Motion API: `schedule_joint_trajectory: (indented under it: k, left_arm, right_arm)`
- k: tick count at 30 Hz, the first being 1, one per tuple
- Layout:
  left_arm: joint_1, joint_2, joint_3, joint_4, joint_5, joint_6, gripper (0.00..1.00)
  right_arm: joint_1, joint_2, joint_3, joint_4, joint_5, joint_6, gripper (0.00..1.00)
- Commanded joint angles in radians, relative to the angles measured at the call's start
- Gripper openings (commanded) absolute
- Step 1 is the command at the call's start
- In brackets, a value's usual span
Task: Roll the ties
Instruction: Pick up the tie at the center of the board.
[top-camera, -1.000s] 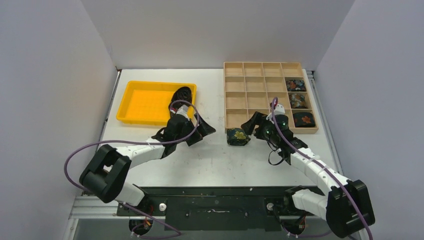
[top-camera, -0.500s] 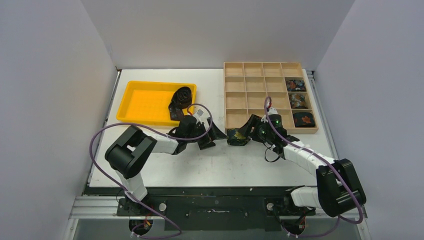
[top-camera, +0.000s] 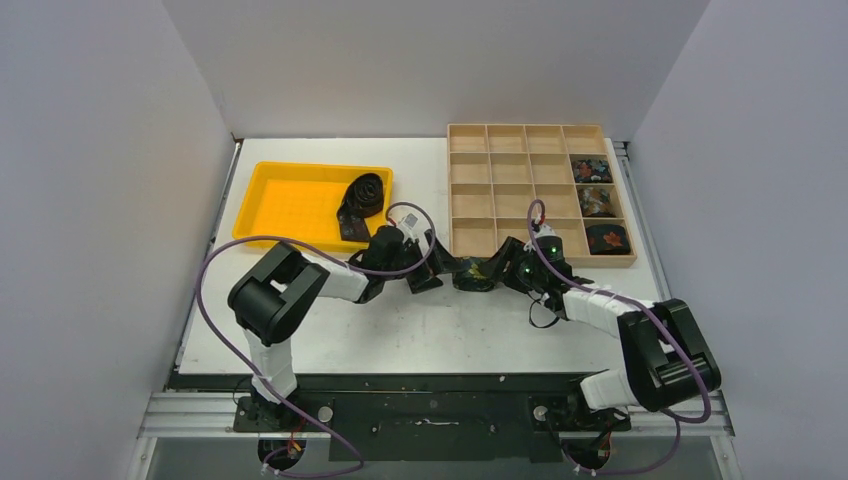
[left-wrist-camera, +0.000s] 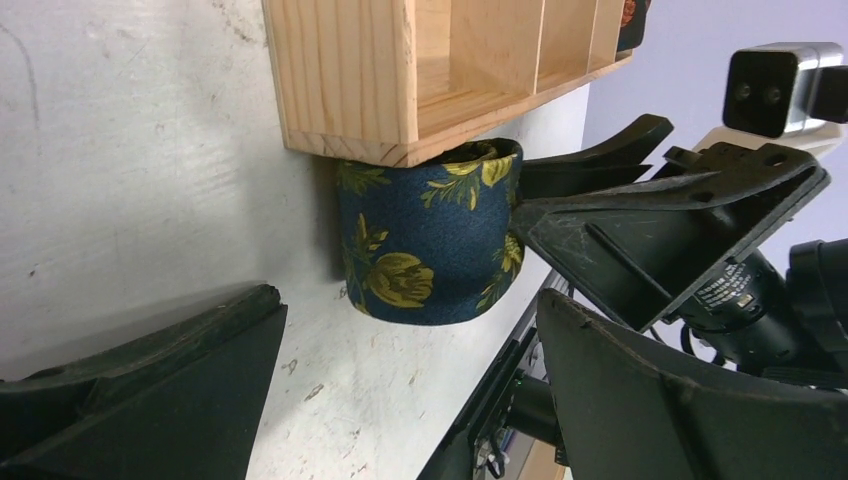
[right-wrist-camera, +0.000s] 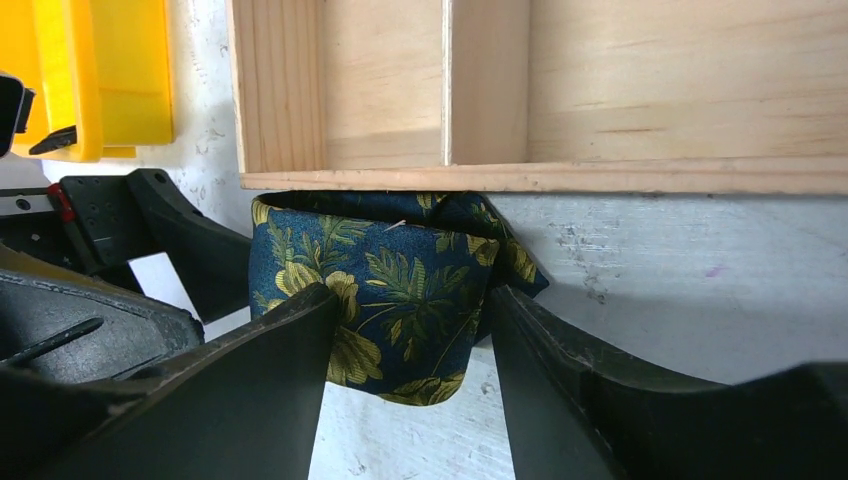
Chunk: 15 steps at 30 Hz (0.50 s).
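A rolled navy tie with yellow flowers (top-camera: 473, 275) stands on the table against the front edge of the wooden organizer (top-camera: 540, 128). My right gripper (top-camera: 494, 272) is part open at this coil, its fingers close to it in the right wrist view (right-wrist-camera: 410, 300). My left gripper (top-camera: 432, 268) is open just left of the coil, which lies ahead of its fingers (left-wrist-camera: 408, 305), not between them. A plain black tie (top-camera: 362, 195), partly coiled, lies in the yellow tray (top-camera: 290, 205). Three rolled ties (top-camera: 597, 203) sit in the organizer's right column.
The organizer's front wall (left-wrist-camera: 340, 80) rises directly behind the coil and its other compartments are bare. The yellow tray's corner shows in the right wrist view (right-wrist-camera: 110, 70). The two grippers are close, on either side of the coil. White walls enclose the table.
My left arm has moved inward to the coil. My right gripper has come onto it and partly closed; my left gripper has shifted right, up to its left side.
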Motion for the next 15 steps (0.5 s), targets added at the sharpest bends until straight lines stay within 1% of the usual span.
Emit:
schedule_joint_trajectory:
  k: [1, 5, 8, 12, 15]
  left_arm:
    - [-0.012, 0.031, 0.049, 0.073, 0.020, -0.012, 0.97]
    - [-0.016, 0.052, 0.065, 0.077, 0.029, -0.017, 0.97]
    - [-0.018, 0.063, 0.083, 0.052, 0.026, -0.008, 0.96]
    - [-0.018, 0.065, 0.114, -0.063, -0.024, 0.029, 0.97]
    - [-0.023, 0.070, 0.154, -0.158, -0.047, 0.065, 1.00]
  right_arm:
    - [-0.011, 0.051, -0.035, 0.110, -0.057, 0.033, 0.56]
    - [-0.016, 0.086, -0.054, 0.163, -0.089, 0.057, 0.51]
    - [-0.019, 0.095, -0.064, 0.173, -0.090, 0.057, 0.51]
    - [-0.019, 0.096, -0.082, 0.179, -0.085, 0.054, 0.51]
    - [-0.019, 0.100, -0.091, 0.185, -0.083, 0.050, 0.51]
